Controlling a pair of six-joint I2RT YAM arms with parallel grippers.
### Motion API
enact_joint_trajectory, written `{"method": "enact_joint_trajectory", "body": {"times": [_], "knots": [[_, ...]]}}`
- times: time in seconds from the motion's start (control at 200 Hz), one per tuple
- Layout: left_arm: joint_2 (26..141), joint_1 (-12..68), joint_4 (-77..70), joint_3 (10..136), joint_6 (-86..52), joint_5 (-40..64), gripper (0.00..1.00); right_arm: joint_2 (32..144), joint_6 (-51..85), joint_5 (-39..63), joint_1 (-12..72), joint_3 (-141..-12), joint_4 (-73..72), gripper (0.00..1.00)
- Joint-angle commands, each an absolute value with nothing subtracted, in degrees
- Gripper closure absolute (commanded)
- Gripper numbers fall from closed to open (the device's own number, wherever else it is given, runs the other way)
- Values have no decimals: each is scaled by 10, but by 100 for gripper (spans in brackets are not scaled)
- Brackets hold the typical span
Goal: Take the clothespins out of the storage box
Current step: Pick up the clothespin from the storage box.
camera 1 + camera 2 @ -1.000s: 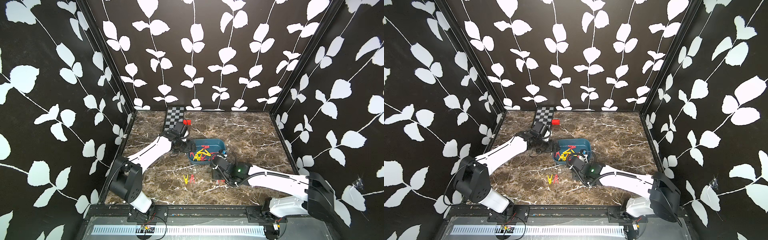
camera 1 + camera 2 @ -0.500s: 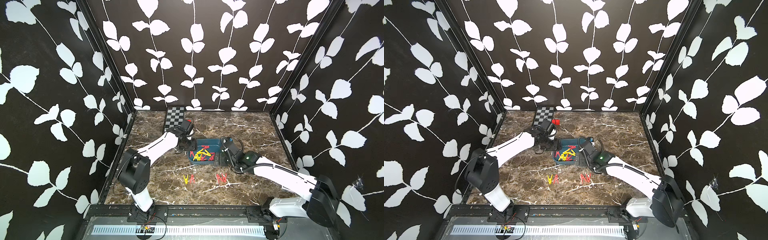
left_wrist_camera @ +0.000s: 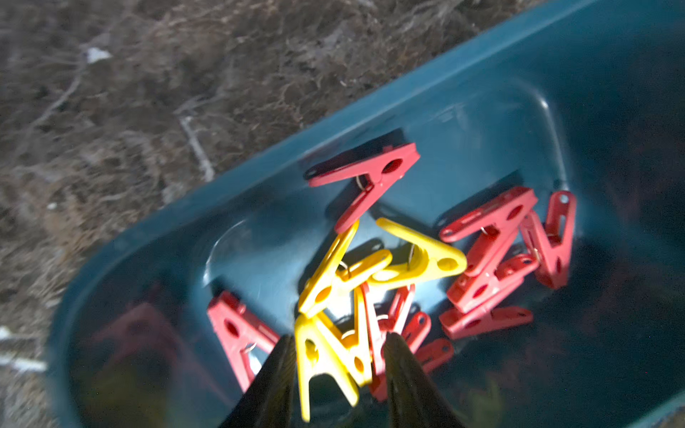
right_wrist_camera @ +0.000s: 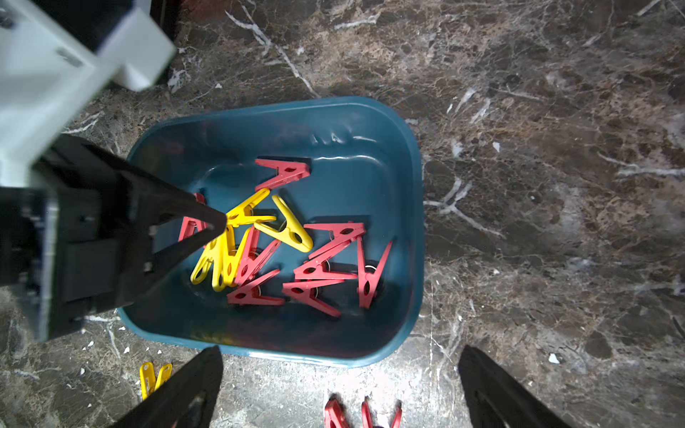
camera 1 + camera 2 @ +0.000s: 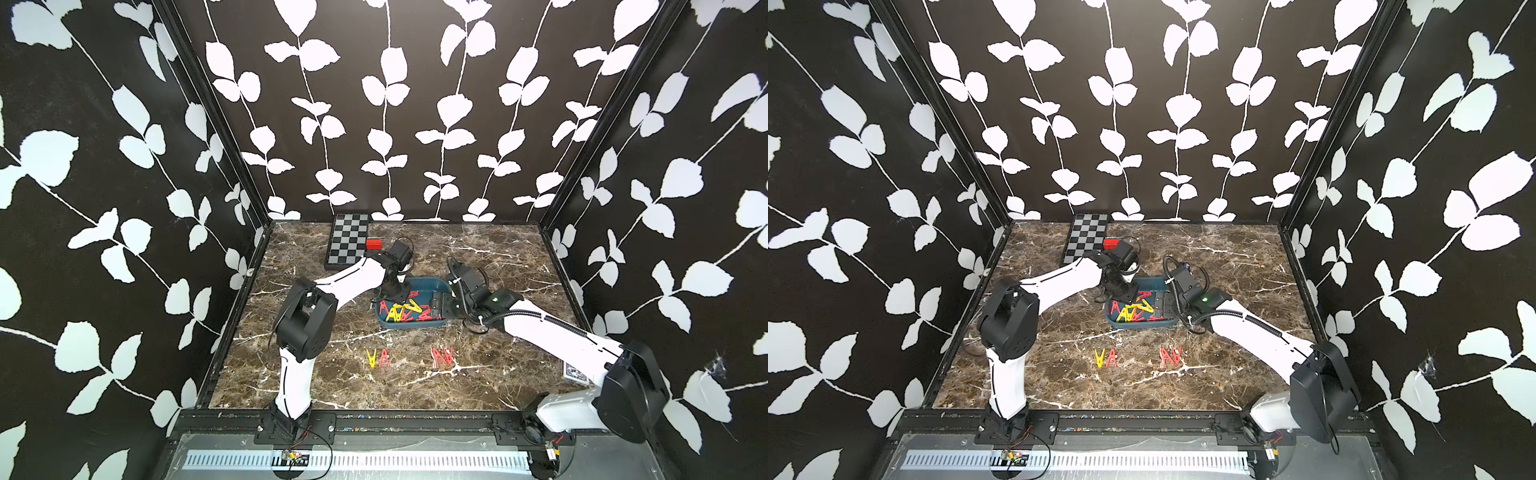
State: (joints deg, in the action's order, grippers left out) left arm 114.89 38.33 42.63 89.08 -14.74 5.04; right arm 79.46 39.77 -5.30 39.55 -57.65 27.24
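Nearest, four clothespins [image 5: 378, 358] lie on the desk [image 5: 332, 374] at 6 o'clock of the box [image 5: 411, 327]: a yellow-red pair and a red pair [image 5: 442, 356]. The blue box sits mid-desk, holding red and yellow clothespins. Left end effector [image 3: 339, 339], in from 10 o'clock, straddles a yellow clothespin [image 3: 333, 370]; clamped or not, cannot tell. Right end effector [image 4: 340, 350], at the box's 3 o'clock, fingers wide apart. Checkered board [image 5: 347, 239] at 11 o'clock.

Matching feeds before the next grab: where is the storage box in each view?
Top view: storage box just below centre.
Top view: same spot.
Left wrist: close up, filling most of frame.
Right wrist: whole box, mid-frame.
Shared landmark: yellow clothespins inside it.
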Motion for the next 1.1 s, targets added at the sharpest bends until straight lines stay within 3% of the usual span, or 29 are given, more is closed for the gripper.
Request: {"method": "enact_joint_trajectory", "body": {"times": [0.0, 0.43, 1.095], "knots": [[1161, 386, 447, 915, -117, 47, 58, 798, 388, -45, 389, -595, 267, 1], [1216, 388, 456, 961, -89, 28, 59, 802, 401, -33, 384, -586, 258, 1], [1261, 389, 463, 987, -90, 24, 68, 810, 412, -17, 384, -577, 240, 1]]}}
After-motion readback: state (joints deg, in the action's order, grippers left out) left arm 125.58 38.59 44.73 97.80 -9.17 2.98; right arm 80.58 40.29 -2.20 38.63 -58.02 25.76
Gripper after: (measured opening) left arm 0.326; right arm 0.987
